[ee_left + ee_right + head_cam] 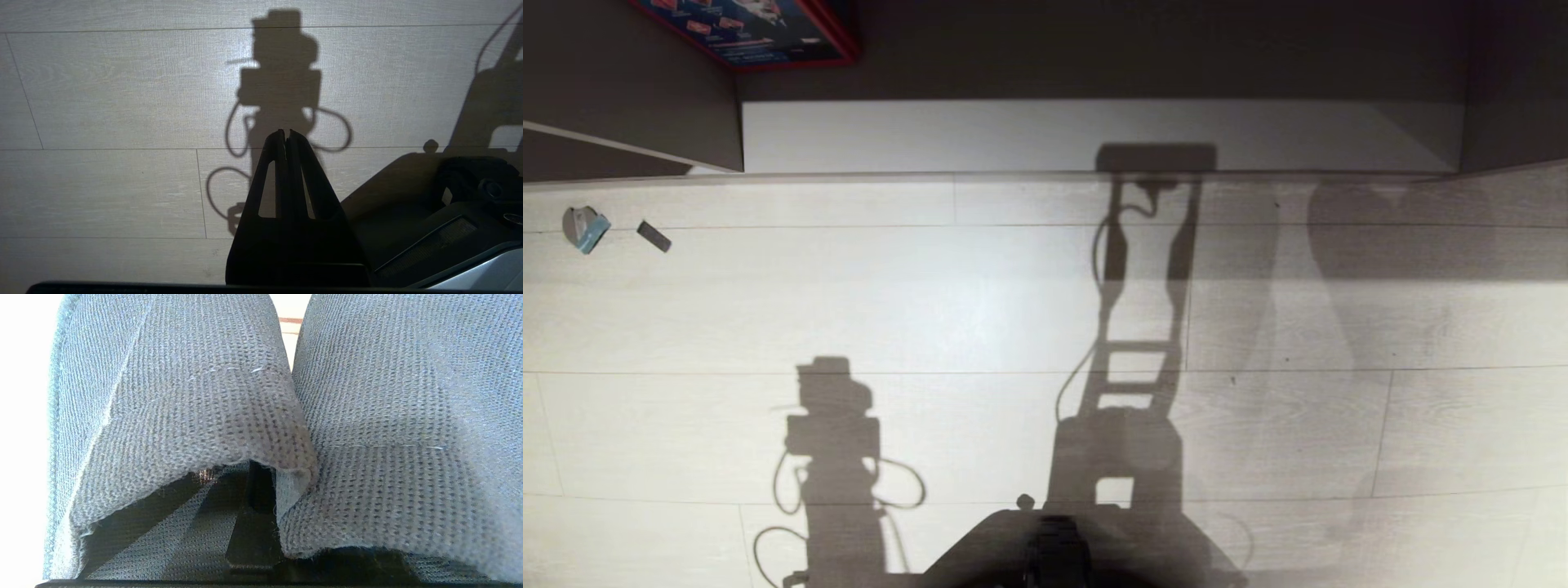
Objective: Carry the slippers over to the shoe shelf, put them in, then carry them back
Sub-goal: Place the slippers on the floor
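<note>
the slippers [229, 416], a pair of dark woven straps side by side, fill the right wrist view, pinched together in the right hand [255, 486] with its jaws closed on them, while the left hand [286, 136] hangs closed and empty above the floor [980, 310].

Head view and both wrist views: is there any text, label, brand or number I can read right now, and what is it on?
No text can be read in any view.
Red-framed poster, top left of the head view: printed blocks, too small and blurred to read.
Slippers in the right wrist view: plain knit fabric, no label showing.
Left wrist view: only the floor and shadows, no markings.
</note>
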`<state>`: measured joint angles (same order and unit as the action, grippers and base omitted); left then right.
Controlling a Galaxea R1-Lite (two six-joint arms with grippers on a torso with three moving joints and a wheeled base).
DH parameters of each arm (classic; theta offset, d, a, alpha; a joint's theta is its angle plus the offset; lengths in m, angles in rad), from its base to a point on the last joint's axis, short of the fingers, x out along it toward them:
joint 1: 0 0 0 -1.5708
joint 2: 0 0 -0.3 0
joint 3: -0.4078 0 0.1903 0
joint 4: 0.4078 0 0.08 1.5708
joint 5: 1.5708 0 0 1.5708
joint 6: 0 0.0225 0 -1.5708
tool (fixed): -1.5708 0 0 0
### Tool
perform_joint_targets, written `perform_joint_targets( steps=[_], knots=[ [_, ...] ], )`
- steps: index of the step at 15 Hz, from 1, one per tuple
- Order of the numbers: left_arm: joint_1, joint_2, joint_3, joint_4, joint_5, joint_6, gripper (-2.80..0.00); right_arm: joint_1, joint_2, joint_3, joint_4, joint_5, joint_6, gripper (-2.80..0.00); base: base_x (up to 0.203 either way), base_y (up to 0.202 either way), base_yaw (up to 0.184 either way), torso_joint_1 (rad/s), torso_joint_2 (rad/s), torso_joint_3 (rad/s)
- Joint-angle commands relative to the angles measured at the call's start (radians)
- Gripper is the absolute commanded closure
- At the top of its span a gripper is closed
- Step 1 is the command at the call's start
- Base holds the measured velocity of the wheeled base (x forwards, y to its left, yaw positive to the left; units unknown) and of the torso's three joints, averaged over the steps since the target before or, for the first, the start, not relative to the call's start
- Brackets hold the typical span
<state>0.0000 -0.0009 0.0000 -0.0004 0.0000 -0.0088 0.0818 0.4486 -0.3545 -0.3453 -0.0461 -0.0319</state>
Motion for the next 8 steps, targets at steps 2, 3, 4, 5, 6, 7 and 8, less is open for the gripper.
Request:
perform_joint_targets(
  steps=[2,3,4,5,6,7,8],
  knots=[
    [0.0,0.0,0.0,-0.001,0.0,0.0,0.0,-0.076,-0.166,0.094,-0.001,0.031,0.002,0.0,0.0,0.0,0.0,0.0,0.0,0.0],
    [0.0,-0.001,0.0,0.0,0.0,0.0,0.0,-0.08,-0.19,0.136,0.0,0.045,0.002,0.0,0.0,0.0,0.0,0.0,0.0,0.0],
    [0.0,0.001,0.0,0.0,0.0,0.0,0.0,-0.082,-0.218,0.189,0.0,0.053,0.003,0.0,0.0,0.0,0.0,0.0,0.0,0.0],
    [0.0,-0.001,0.0,-0.001,0.0,0.0,0.0,-0.083,-0.256,0.249,0.001,0.056,0.002,0.0,0.0,0.0,0.0,0.0,0.0,0.0],
    [0.0,-0.001,0.0,0.0,0.0,0.0,0.0,-0.083,-0.289,0.299,0.002,0.058,0.001,0.0,0.0,0.0,0.0,0.0,0.0,0.0],
    [0.0,0.0,0.0,0.0,0.0,0.0,0.0,-0.083,-0.329,0.341,0.007,0.06,-0.001,0.0,0.0,0.0,0.0,0.0,0.0,0.0],
    [0.0,0.0,0.0,0.0,0.0,0.0,0.0,-0.083,-0.366,0.35,0.046,0.059,-0.003,0.0,0.0,0.0,0.0,0.0,0.0,0.0]
  ],
)
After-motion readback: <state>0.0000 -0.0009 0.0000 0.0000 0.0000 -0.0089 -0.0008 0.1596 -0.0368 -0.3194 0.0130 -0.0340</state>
